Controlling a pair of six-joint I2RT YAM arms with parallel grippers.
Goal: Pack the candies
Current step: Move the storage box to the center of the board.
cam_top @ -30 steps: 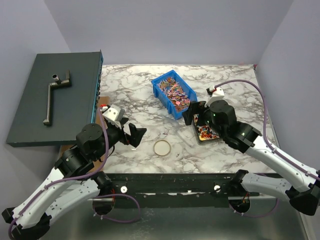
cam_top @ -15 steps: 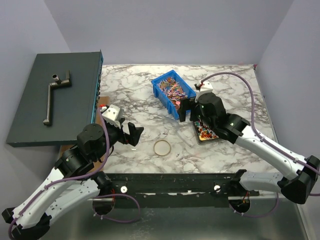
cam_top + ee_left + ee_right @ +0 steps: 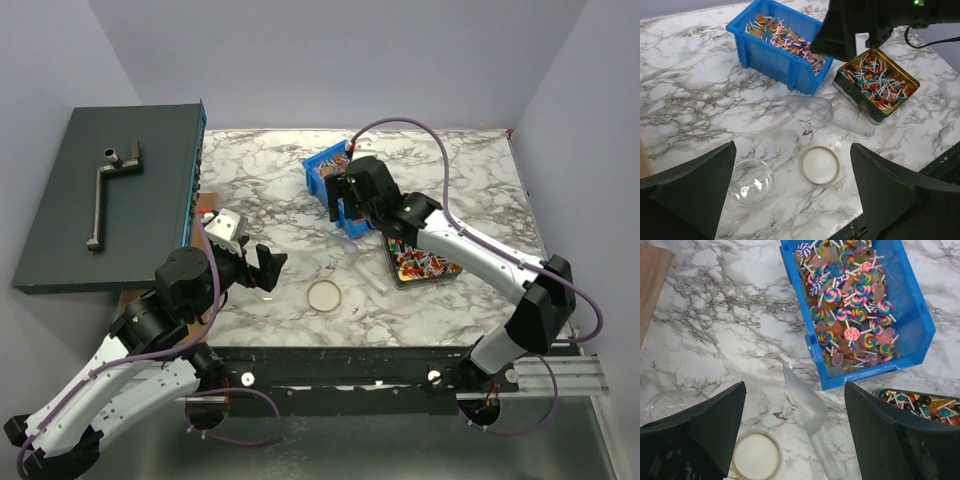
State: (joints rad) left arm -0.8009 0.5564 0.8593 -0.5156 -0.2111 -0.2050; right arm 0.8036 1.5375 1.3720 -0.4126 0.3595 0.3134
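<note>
Candies [image 3: 850,305] are lying in the blue box [image 3: 912,315]. Left gripper [image 3: 792,147] and right gripper [image 3: 795,387] are gaping wide; the right should be moving over the pile before squeezing gently.

The left arm [image 3: 125,375] and right arm [image 3: 480,255] are built alike: smooth white link shells joined by rounded black joint housings. A thin purple cable [image 3: 400,123] runs in loose loops along each arm. A white block with a red mark [image 3: 222,226] sits at the left wrist. A small green light [image 3: 916,2] glows on the right arm's black housing. The fingers [image 3: 690,187] are matte black, broad and wedge-shaped, with flat faces. Both bases are black and sit on a black rail [image 3: 350,362] at the table's near edge, dotted with pale round bolts [image 3: 247,377].
</note>
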